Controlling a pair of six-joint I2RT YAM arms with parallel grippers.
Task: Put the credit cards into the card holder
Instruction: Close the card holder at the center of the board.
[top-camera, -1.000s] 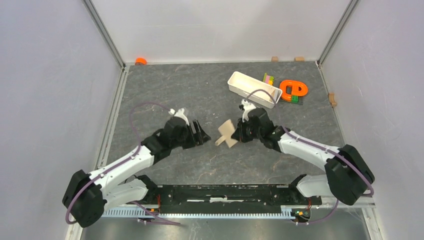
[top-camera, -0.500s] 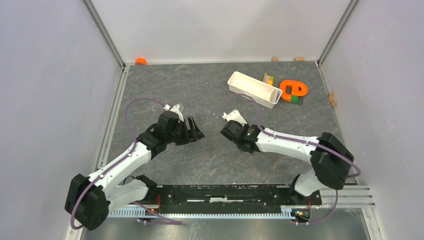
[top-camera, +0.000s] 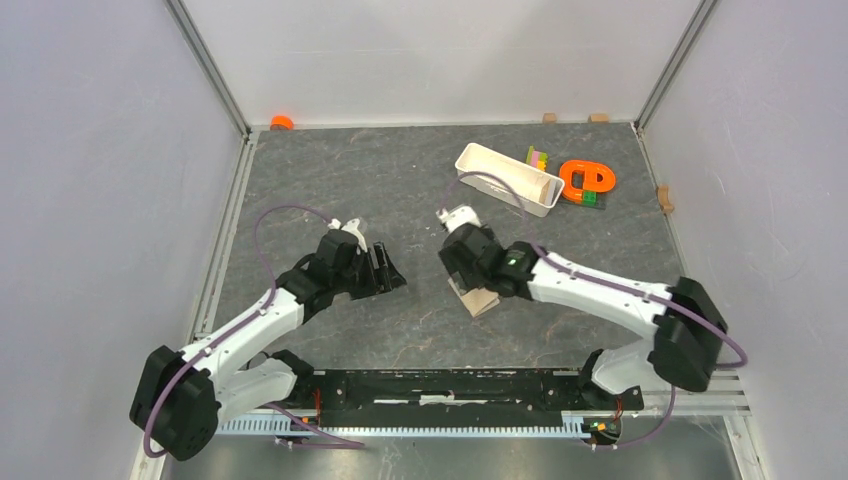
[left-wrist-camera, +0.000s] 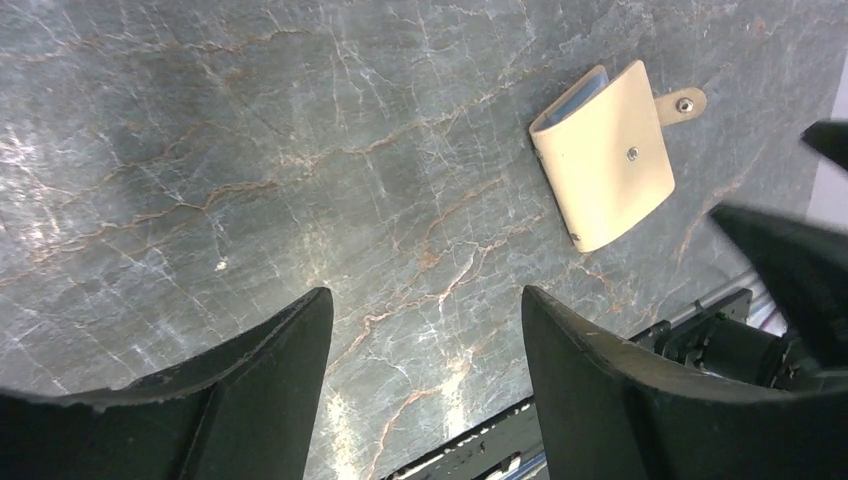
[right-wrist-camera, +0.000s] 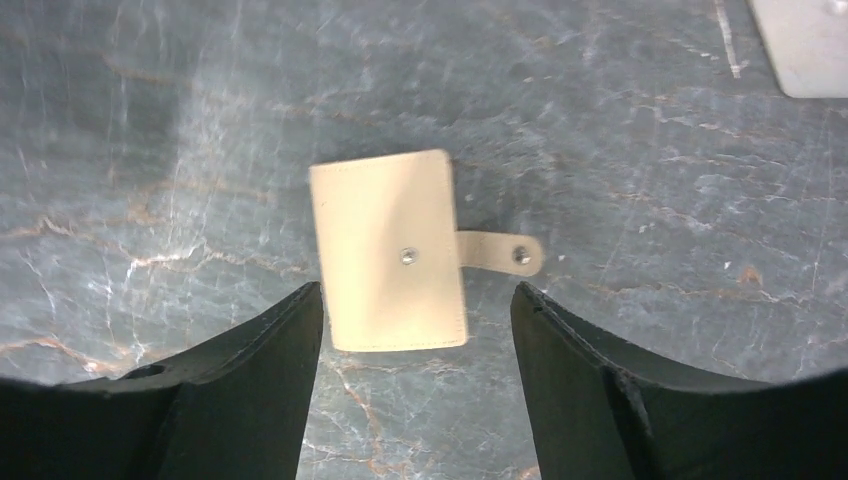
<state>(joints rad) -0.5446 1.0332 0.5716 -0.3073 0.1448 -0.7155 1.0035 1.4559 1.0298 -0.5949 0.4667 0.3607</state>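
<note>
Since a second ago your right gripper (right-wrist-camera: 415, 305) has let go of the card holder (right-wrist-camera: 388, 250). It was held in those jaws then; now it lies flat and folded shut on the worktop (right-wrist-camera: 640, 150), mid-table, directly below the same jaws, which stand spread wide and released.

Your right wrist view shows the holder's long axis running up and down the picture. Its snap tab (right-wrist-camera: 500, 252) is unfastened and sticks out to the picture's right.

From above you get only a tan corner of it past the right wrist.

Your left wrist view adds a pale blue edge at the mouth of the fold; you cannot tell whether it is lining or card.

Your left gripper (left-wrist-camera: 425, 310) hangs well apart to the left, jaws released. Beyond the holder, a white tray (top-camera: 507, 178) sits toward the far side.
</note>
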